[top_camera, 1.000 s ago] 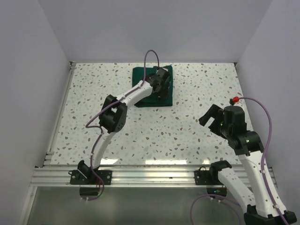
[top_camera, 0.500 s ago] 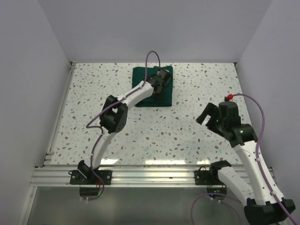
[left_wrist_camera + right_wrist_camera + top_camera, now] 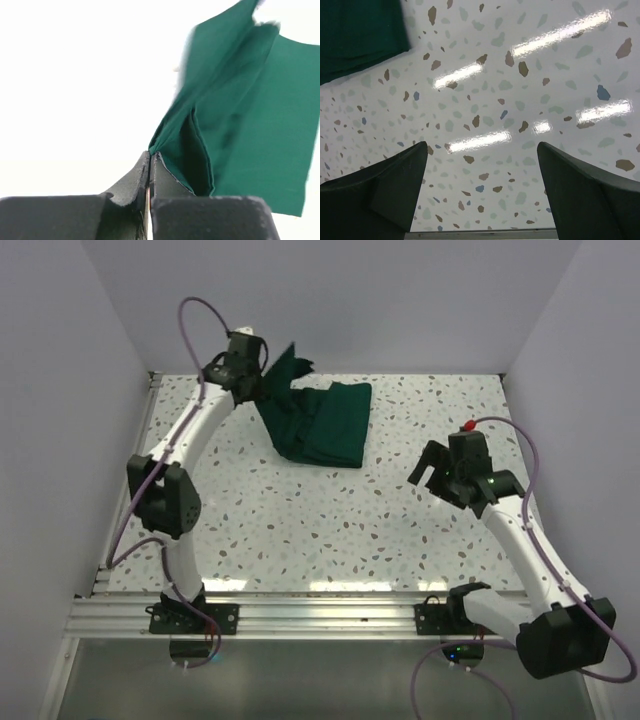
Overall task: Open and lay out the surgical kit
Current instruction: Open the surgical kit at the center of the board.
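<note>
Our left claw (image 3: 150, 165) pinches one flap of the green cloth wrap (image 3: 325, 428), raised over the far side of the desk (image 3: 330, 525); our right claw (image 3: 428, 468) hangs wide open, empty. If we pull too hard, the wrap may drag, or the flap may slip free.

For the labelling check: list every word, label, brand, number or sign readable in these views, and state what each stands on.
No readable text in any view.
The green cloth wrap is plain, with no tag or print showing.
The left arm and the right arm show no legible marking at this size.
The table bears only its speckled pattern.
</note>
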Motion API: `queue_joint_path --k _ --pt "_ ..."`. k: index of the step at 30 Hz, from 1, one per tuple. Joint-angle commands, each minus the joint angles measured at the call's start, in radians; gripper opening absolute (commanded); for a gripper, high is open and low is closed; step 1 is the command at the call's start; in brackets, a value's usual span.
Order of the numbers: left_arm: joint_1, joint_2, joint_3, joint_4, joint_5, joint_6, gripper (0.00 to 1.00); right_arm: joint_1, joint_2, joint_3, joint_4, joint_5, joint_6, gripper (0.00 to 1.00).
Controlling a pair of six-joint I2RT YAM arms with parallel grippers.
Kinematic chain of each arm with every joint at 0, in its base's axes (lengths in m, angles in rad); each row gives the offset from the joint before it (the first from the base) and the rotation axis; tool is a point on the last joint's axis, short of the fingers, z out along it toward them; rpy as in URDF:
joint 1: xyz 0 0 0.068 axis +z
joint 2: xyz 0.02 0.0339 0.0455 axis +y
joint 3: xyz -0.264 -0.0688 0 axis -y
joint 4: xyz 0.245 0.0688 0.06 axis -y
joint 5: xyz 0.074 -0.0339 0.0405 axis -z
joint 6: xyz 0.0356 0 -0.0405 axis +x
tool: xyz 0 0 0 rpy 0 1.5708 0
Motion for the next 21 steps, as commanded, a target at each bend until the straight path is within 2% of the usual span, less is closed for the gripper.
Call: queue_joint_path --k 1,2,3,4,5,7,14,21 --pt "0.082 -0.129 -0.194 0.074 -0.005 -0.054 0.11 0.019 0.048 0.077 0.087 0.002 -0.027 0.95" --pt "0.096 -0.146 -0.234 0.074 -0.005 -0.054 0.19 0.019 0.060 0.086 0.093 0.004 -0.025 0.95" --pt "0.109 -0.172 -0.272 0.083 -0.005 -0.072 0.31 0.025 0.072 0.096 0.101 0.007 -0.025 0.95" --pt "0.125 -0.181 -0.308 0.083 -0.003 -0.085 0.46 0.027 0.089 0.120 0.116 0.006 -0.030 0.95" --pt "0.151 -0.187 -0.367 0.082 0.004 -0.094 0.77 0.030 0.105 0.137 0.119 0.006 -0.049 0.95" --pt "0.169 -0.198 -0.411 0.079 0.030 -0.099 0.99 0.039 0.154 0.189 0.135 0.006 -0.068 0.96" --pt "0.185 -0.298 -0.538 0.134 0.026 -0.045 0.99 0.067 0.381 0.424 0.116 -0.155 -0.088 0.96" --pt "0.189 -0.367 -0.537 0.130 0.035 -0.033 0.99 0.284 0.681 0.778 -0.005 -0.100 -0.171 0.97"
